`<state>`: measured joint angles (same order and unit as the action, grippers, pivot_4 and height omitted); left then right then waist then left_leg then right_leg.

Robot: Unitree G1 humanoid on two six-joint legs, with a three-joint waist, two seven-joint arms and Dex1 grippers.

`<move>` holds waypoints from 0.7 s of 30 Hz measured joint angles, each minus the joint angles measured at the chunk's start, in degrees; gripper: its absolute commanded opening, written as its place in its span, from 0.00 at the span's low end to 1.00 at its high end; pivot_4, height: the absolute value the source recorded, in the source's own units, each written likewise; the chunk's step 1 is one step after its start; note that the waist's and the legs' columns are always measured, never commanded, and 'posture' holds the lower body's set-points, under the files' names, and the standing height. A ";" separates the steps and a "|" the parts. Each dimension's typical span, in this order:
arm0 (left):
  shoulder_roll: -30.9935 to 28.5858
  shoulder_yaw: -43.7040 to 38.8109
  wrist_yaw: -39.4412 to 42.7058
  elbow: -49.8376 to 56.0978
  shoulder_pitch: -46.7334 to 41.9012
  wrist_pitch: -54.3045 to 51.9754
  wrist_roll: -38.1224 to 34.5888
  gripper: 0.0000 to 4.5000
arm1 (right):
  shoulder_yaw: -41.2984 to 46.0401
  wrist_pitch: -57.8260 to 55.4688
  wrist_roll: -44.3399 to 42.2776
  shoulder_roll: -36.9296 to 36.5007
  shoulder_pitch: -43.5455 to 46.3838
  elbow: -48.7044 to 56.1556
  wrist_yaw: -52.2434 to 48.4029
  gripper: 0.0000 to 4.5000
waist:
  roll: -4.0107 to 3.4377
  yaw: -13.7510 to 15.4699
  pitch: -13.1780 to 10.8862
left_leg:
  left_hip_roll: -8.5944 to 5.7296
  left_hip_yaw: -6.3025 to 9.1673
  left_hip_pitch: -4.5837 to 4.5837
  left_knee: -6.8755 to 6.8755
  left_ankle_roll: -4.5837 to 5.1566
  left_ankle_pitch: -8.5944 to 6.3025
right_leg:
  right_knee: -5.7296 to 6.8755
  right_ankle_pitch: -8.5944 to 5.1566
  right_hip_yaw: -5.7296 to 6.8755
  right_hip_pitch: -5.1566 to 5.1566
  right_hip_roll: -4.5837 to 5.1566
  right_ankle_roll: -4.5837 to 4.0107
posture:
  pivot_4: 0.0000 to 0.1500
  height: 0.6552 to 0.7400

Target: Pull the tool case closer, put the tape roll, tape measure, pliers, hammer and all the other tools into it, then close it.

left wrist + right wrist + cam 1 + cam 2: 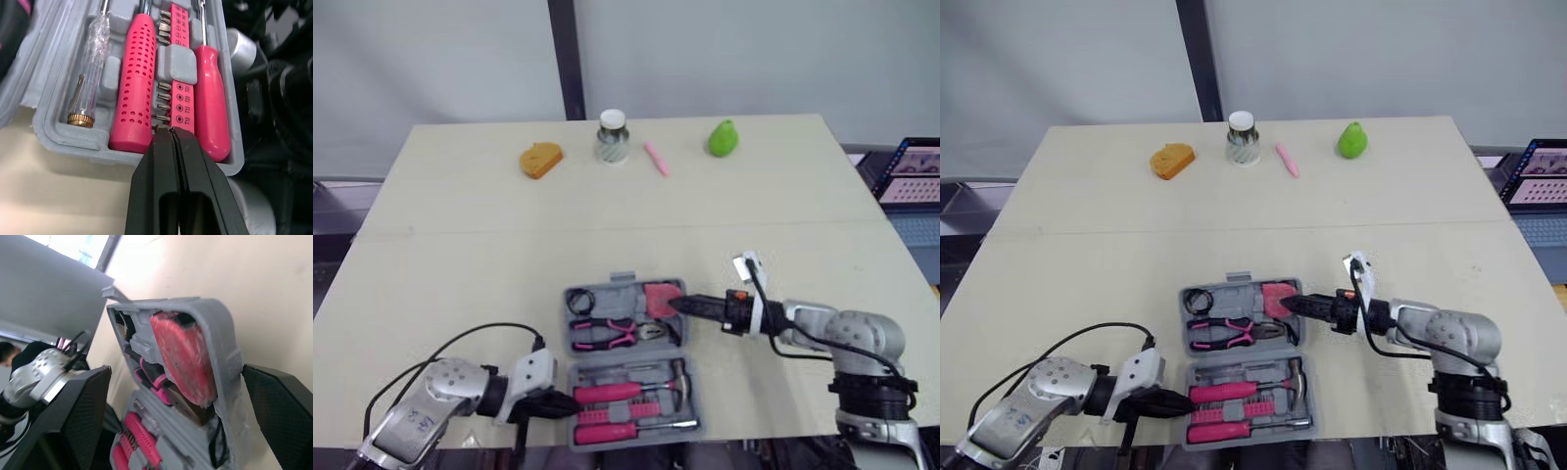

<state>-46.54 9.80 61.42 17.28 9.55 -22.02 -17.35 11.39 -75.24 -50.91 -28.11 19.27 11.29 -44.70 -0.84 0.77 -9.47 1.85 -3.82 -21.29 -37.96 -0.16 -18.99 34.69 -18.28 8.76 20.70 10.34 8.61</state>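
- Beige table (460,245), grey wall behind; the tool case (625,281) lies open.
- Pliers (607,333), hammer (636,392) and tape measure (661,297) are seated; packing looks finished.
- Left gripper (574,400), clenched and empty, sits at the case's rim.
- Right gripper (677,305), released, straddles the tape-measure corner; closing remains.

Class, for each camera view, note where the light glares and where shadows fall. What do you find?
Left eye view: even light, only small soft shadows beside the jar and green pear. Left wrist view: glints on the clear screwdriver handle. Right wrist view: the table is brightly lit, while the inside of the tool case lies in shade.
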 measured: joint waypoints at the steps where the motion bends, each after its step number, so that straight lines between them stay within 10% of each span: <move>1: 0.02 -0.71 -0.14 0.09 0.34 -1.25 -0.97 0.00 | -0.56 0.01 -0.64 -1.14 -0.18 1.72 -0.77 0.99 | 0.00 -0.04 0.00 | 0.00 0.00 0.00 0.00 0.00 0.00 | 0.00 0.00 0.00 0.00 0.00 0.00 | 1.00 1.00; 9: -5.75 -22.47 -0.46 2.04 4.02 -16.91 -16.33 0.00 | -8.16 2.38 -5.05 -13.31 -7.19 17.18 -10.25 0.99 | 0.53 -0.54 -0.34 | -0.02 0.08 -0.10 -0.02 0.02 -0.07 | -0.12 0.00 0.03 -0.01 0.02 0.00 | 1.00 1.00; 18: -7.75 -28.31 -1.16 -5.21 -0.65 -11.95 -13.65 0.00 | -3.61 18.60 1.69 -26.11 -22.12 20.99 -19.24 0.99 | 1.04 0.64 -0.65 | -0.05 -0.05 -0.10 -0.05 0.02 -0.10 | -0.29 0.02 0.02 -0.05 0.02 0.03 | 1.00 1.00; 21: -5.85 -29.35 -2.92 -7.32 -0.37 -7.60 -11.19 0.18 | 3.09 25.41 6.46 -25.70 -26.41 15.53 -18.08 1.00 | 1.07 0.71 -0.66 | -0.05 -0.10 -0.10 -0.04 0.03 -0.11 | -0.33 0.04 0.01 -0.05 0.03 0.07 | 1.00 1.00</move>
<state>-52.39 -19.55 58.50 9.96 9.18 -29.63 -28.53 14.48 -49.83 -44.45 -53.81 -7.13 26.82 -62.78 0.23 1.48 -10.13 1.80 -3.92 -21.39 -38.00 -0.13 -19.09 34.36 -18.24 8.77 20.65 10.37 8.68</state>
